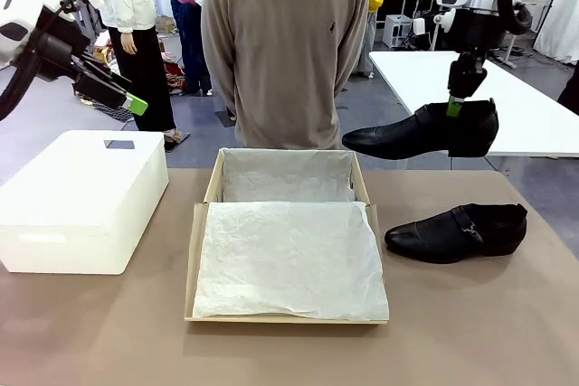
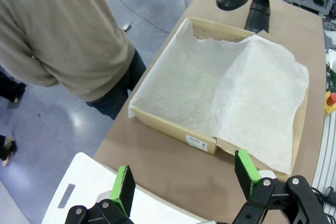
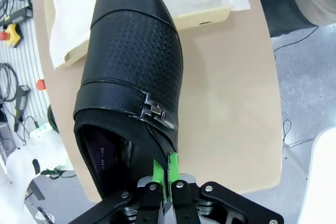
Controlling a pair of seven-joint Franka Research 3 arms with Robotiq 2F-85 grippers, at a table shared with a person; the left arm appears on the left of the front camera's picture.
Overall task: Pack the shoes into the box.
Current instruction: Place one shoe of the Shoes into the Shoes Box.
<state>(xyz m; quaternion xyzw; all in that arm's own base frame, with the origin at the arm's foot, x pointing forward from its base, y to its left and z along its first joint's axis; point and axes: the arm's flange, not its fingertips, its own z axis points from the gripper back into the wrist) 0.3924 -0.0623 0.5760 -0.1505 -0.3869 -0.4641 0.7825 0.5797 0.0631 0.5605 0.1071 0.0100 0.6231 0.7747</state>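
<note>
Gripping one shoe [image 1: 421, 132] by the rim of its opening, R gripper [image 1: 459, 104] is clamped shut on the leather. That shoe is held in the air, approx. level, toe twd the box [image 1: 191, 264], off its far R corner. 2nd shoe [image 1: 457, 231] lies on table [image 1: 452, 336] just R of box, toe twd it. Box is open, lined w/ white tissue [image 1: 289, 255]. L gripper [image 2: 184, 179] is raised over white plastic box [image 1: 81, 196], jaws spread wide. Person [image 1: 285, 42] stands behind box.
</note>
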